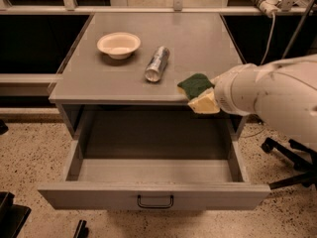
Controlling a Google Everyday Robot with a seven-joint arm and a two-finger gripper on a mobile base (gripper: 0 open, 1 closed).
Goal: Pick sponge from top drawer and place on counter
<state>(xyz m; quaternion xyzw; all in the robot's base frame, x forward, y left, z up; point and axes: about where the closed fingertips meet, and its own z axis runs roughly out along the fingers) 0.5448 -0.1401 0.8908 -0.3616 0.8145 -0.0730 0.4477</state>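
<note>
The sponge, dark green on top with yellow foam below, is held at the front right edge of the counter, partly over it and partly above the open top drawer. My gripper comes in from the right at the end of the white arm and is shut on the sponge; the arm's housing hides most of it. The drawer is pulled out with nothing visible inside, and its dark wire handle is on the front panel.
A cream bowl sits at the counter's back left. A silver can lies on its side mid-counter, just left of the sponge. A black chair base stands on the floor at right. Cables hang at the back right.
</note>
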